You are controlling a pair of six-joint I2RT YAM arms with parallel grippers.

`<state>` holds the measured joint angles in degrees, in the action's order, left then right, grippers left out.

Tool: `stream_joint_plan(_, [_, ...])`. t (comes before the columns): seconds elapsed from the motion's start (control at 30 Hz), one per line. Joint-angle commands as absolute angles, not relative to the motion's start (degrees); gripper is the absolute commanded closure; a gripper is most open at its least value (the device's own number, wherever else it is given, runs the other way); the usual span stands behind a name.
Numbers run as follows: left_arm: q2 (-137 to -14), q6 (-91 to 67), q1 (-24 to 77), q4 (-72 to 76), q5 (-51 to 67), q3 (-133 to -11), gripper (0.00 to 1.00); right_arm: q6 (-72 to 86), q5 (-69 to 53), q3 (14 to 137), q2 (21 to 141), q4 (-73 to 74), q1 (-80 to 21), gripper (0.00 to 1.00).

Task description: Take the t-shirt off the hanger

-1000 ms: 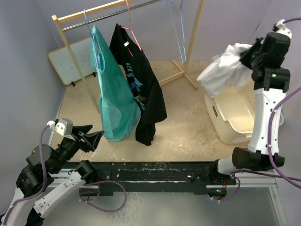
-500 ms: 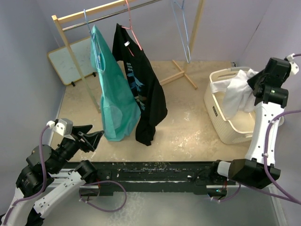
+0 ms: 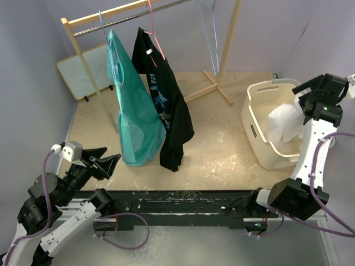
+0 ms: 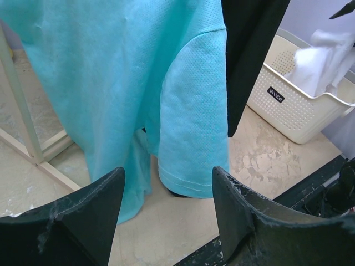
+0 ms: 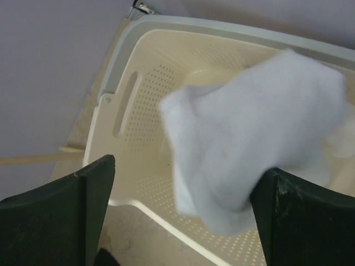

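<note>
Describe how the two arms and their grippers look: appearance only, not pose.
The left arm and right arm are white shells with black joints, each trailing a purple cable. The left gripper and right gripper each have two broad, black, wedge-shaped fingers. The left ones are scuffed pale along the edges. No markings are readable.

I count three t-shirts: a teal t-shirt [image 3: 133, 116], a black t-shirt [image 3: 169, 105] and a white t-shirt [image 3: 284, 124]. There are three hangers: one blue hanger [image 3: 103, 25], one pink hanger [image 3: 151, 16] and one bare blue hanger [image 3: 211, 33]. I see one wooden rack [image 3: 77, 47], one basket [image 3: 252, 130] at the right edge and one whiteboard [image 3: 75, 75] in the far left corner.
</note>
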<state>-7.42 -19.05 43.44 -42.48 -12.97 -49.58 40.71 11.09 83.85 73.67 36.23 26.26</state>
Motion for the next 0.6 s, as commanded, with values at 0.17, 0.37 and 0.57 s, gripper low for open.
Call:
stream_joint_plan(0.17, [-7.7,-19.9,43.1,-40.6,-13.8,-49.5,0.32,37.2,-8.7,82.7,65.1,25.1,26.1,0.09])
stream_joint_plan(0.37, [-7.8,-19.9,43.0,-40.6,-13.9,-49.6,0.31,39.1,-26.4,81.6,57.8,6.6,7.6,0.45])
stream_joint_plan(0.57, [-8.7,-19.9,43.0,-40.7,-13.8,-49.6,0.31,26.8,-21.7,104.4,70.0,20.0,-15.5,1.00])
